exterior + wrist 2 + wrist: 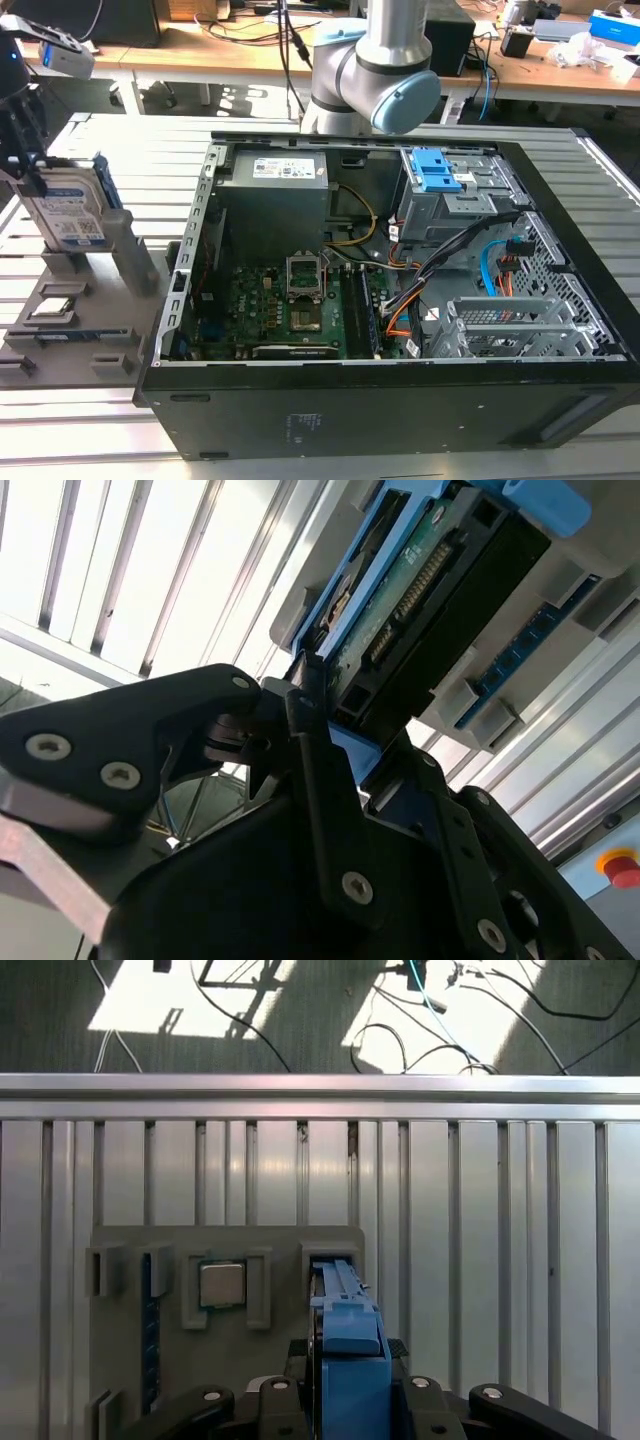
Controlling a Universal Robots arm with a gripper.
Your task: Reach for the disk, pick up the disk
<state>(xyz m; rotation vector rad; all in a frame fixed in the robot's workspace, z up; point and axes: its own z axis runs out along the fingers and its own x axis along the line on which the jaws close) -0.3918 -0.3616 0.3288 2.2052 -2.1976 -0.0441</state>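
The disk (pixel 62 215) stands on edge in a slot of the grey holder (pixel 120 255) at the exterior view's left, silver with a white-and-blue label and a blue side rail. My gripper (pixel 28 165) comes down on it from above, dark fingers against its upper part. In the first wrist view the disk's blue rail (pixel 347 1345) runs between the fingers (pixel 272 1392), which press close on both sides, and its lower end sits in the holder's slot (pixel 335 1258). The second wrist view shows the disk's green circuit-board side (pixel 425 575) just beyond my gripper (pixel 318 712).
An open black computer case (pixel 400 400) lies in the middle of the slatted metal table (pixel 80 440), with blue brackets (pixel 437 170) at its back. A small silver chip (pixel 222 1285) rests in the holder beside the disk. The arm's base (pixel 375 70) stands behind the case.
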